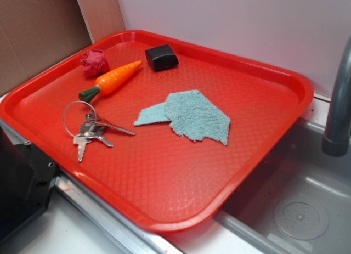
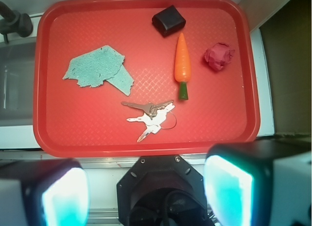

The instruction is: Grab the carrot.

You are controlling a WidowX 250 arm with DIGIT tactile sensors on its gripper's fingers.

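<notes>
The orange carrot (image 1: pixel 113 79) (image 2: pixel 182 63) with its dark green stub lies flat on the red tray (image 1: pixel 263 150) (image 2: pixel 87 135), in the far left part in the exterior view. Its tip points toward a black block (image 1: pixel 162 57) (image 2: pixel 168 20). In the wrist view my gripper (image 2: pixel 146 196) hangs high above the tray's near edge, well short of the carrot. Its two fingers (image 2: pixel 66 196) stand wide apart with nothing between them. In the exterior view only a black part of the robot shows at the lower left, and the gripper itself is out of frame.
A crumpled red paper ball (image 1: pixel 94 62) (image 2: pixel 218 56) sits beside the carrot. A key ring with keys (image 1: pixel 88 128) (image 2: pixel 151 116) lies just below its green end. A teal cloth scrap (image 1: pixel 189 116) (image 2: pixel 100 70) lies mid-tray. A sink basin (image 1: pixel 299 210) and grey faucet (image 1: pixel 340 106) border the tray.
</notes>
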